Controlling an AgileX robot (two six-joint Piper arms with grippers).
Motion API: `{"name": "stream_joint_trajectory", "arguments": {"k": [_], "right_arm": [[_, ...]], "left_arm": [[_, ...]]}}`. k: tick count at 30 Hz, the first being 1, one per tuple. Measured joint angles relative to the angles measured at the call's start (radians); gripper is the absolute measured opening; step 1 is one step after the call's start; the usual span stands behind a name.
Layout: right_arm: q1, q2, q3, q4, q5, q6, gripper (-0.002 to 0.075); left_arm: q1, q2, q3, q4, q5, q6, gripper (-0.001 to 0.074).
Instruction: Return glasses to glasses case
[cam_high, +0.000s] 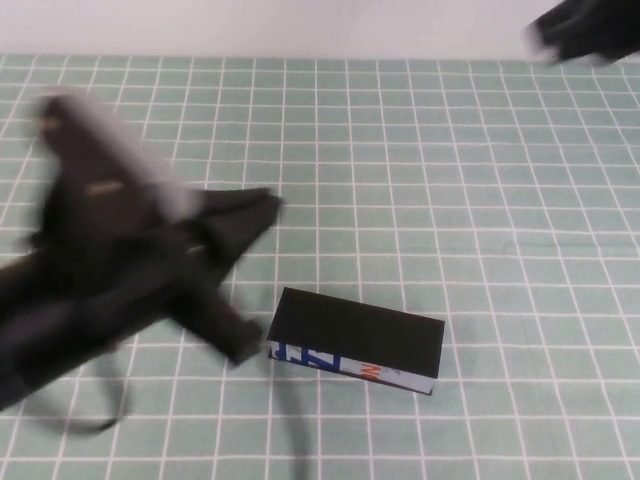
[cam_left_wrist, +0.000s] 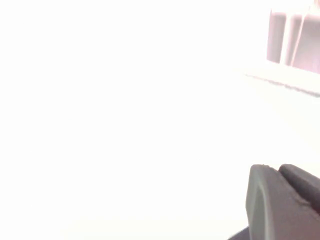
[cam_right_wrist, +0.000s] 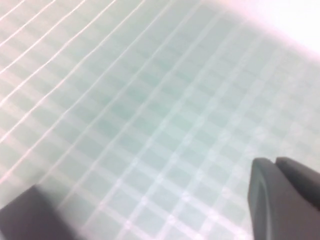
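The glasses are in none of the views; the glasses case (cam_high: 355, 343) lies shut on the table (cam_high: 480, 180), a little toward the robot from its middle, black top up and printed white side facing the robot, so they are probably already inside, though nothing shows it. The left pincer (cam_high: 255, 275) is high above the table with its fingers shut, well clear of the case. If closing was the last step, the sound course is to confirm the lid sits flush all along, then keep the left pincer up and away so that it does not clip the corner and slide the case. The right pincer (cam_high: 585, 30), also shut, is moving fast at the far right edge, well apart.
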Motion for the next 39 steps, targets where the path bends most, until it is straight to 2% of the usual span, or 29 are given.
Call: {"name": "stream_joint_trajectory", "arguments": {"k": [4, 8, 15, 20, 26, 33, 39], "right_arm": [[-0.047, -0.170, 0.004, -0.056, 0.002, 0.010, -0.0013], [-0.054, -0.366, 0.103, -0.060, -0.080, 0.011, -0.0013], [-0.054, -0.776, 0.487, -0.053, -0.251, 0.075, -0.0013], [-0.057, -1.056, 0.845, -0.053, -0.270, 0.112, -0.0013], [-0.059, -1.358, 1.140, -0.069, -0.285, 0.165, -0.0013], [-0.061, -1.474, 1.292, -0.122, -0.305, 0.268, -0.0013], [-0.061, -1.476, 1.302, -0.033, -0.301, 0.272, -0.0013]], "left_arm": [[0.015, -0.183, 0.090, -0.023, 0.038, -0.024, -0.0002], [0.015, -0.313, 0.184, -0.025, 0.084, -0.072, -0.0002], [0.015, -0.369, 0.228, -0.023, 0.141, -0.151, -0.0002], [0.015, -0.356, 0.222, 0.006, 0.192, -0.170, -0.0002], [0.015, -0.334, 0.214, 0.024, 0.229, -0.205, -0.0002], [0.015, -0.329, 0.214, 0.030, 0.228, -0.216, -0.0002], [0.015, -0.326, 0.214, 0.026, 0.235, -0.218, -0.0002]]}}
